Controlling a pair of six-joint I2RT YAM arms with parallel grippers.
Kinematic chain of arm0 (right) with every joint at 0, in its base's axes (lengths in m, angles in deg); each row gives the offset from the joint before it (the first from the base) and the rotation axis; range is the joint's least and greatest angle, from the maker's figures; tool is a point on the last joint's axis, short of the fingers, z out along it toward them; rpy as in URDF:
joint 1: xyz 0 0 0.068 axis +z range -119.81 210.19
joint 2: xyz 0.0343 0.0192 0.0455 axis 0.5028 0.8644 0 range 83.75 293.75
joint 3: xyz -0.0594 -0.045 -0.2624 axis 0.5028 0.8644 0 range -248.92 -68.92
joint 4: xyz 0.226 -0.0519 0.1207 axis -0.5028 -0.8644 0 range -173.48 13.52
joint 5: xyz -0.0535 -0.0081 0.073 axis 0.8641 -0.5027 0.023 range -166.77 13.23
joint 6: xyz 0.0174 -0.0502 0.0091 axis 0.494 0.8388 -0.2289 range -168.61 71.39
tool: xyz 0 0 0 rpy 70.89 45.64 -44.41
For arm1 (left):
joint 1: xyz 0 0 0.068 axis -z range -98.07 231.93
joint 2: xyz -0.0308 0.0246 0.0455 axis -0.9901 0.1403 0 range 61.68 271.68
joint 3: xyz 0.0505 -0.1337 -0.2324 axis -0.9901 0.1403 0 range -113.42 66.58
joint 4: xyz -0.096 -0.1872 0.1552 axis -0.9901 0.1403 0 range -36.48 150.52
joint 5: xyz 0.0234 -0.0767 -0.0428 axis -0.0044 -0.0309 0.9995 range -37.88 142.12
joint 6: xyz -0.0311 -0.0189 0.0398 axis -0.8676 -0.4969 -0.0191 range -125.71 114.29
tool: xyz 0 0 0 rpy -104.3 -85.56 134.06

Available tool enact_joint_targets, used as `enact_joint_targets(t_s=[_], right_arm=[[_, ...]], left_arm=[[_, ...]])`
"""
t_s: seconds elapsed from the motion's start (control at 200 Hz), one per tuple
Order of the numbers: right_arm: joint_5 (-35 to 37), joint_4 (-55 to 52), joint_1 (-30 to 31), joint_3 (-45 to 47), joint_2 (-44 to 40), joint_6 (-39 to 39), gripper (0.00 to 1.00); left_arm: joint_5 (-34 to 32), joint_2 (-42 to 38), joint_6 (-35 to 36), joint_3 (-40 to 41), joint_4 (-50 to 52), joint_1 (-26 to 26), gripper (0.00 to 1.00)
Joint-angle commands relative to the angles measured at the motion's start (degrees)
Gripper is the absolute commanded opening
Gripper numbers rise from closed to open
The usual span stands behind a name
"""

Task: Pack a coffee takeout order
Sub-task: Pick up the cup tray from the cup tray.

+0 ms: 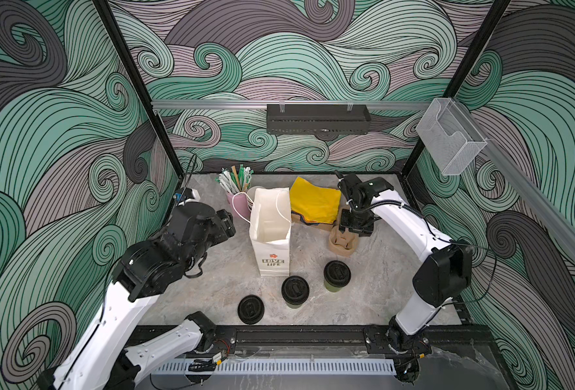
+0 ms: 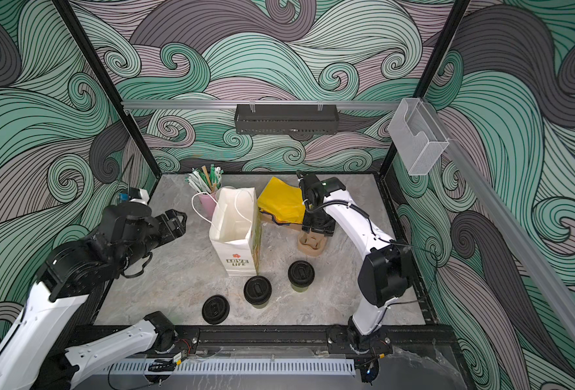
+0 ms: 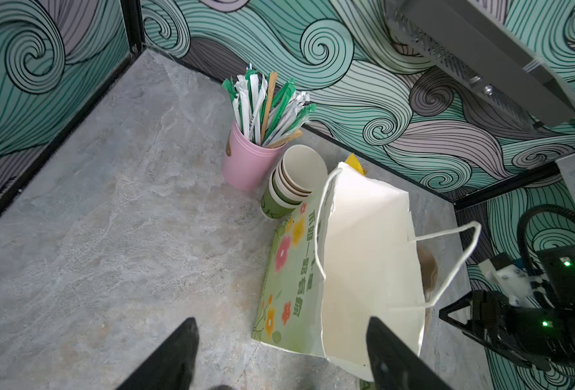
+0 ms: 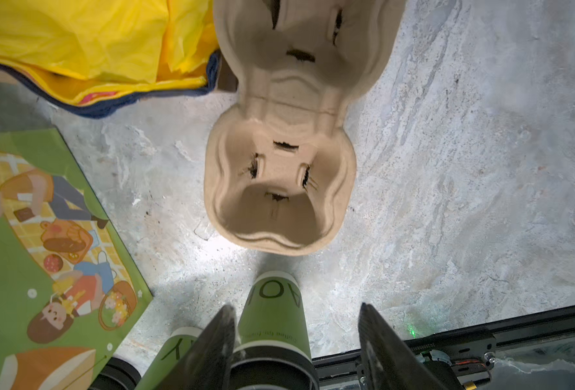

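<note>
In a top view, the grey marbled tabletop (image 1: 397, 287) fills the lower centre. A white paper bag (image 1: 270, 233) stands on it mid-frame. Above the bag are a pink straw cup (image 1: 238, 202) and yellow napkins (image 1: 314, 201), and to its right a pulp cup carrier (image 1: 343, 241). Below the bag are two black-lidded green cups (image 1: 295, 291) and a loose black lid (image 1: 251, 309).

Matt paper bag (image 1: 270, 219), glossy plastic lids (image 1: 295, 288)

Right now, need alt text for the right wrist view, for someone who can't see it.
An empty cardboard cup carrier lies on the grey table below the right gripper, whose fingers stand open and hold nothing. Yellow napkins and a printed green paper bag sit beside it; two green cups with black lids show behind the fingers.
</note>
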Motion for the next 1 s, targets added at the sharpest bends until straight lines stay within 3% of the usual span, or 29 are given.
enact_joint_targets(t_s=[0.0, 0.19, 0.34, 0.595, 0.996], right_arm=[[-0.8, -1.65, -1.25, -2.82, 2.11, 2.11, 0.6], [-1.2, -0.89, -1.85, -5.27, 5.48, 2.99, 0.62], [-0.87, -0.69, -2.45, -5.99, 7.2, 3.43, 0.63], [-0.88, 0.89, -3.24, -5.66, 9.27, 3.46, 0.64], [0.28, 8.36, -5.22, -2.56, 12.62, 2.37, 0.58]], left_arm=[[10.9, 3.12, 2.95, -2.33, -3.23, -4.86, 0.81], [26.31, 8.05, 6.48, -4.15, -4.12, -14.14, 0.84], [32.36, 11.03, 7.75, -5.31, -3.37, -18.18, 0.85], [34.8, 11.55, 6.89, -4.88, -5.61, -20.91, 0.85], [32.96, 9.22, 4.35, -2.87, -7.21, -23.67, 0.83]])
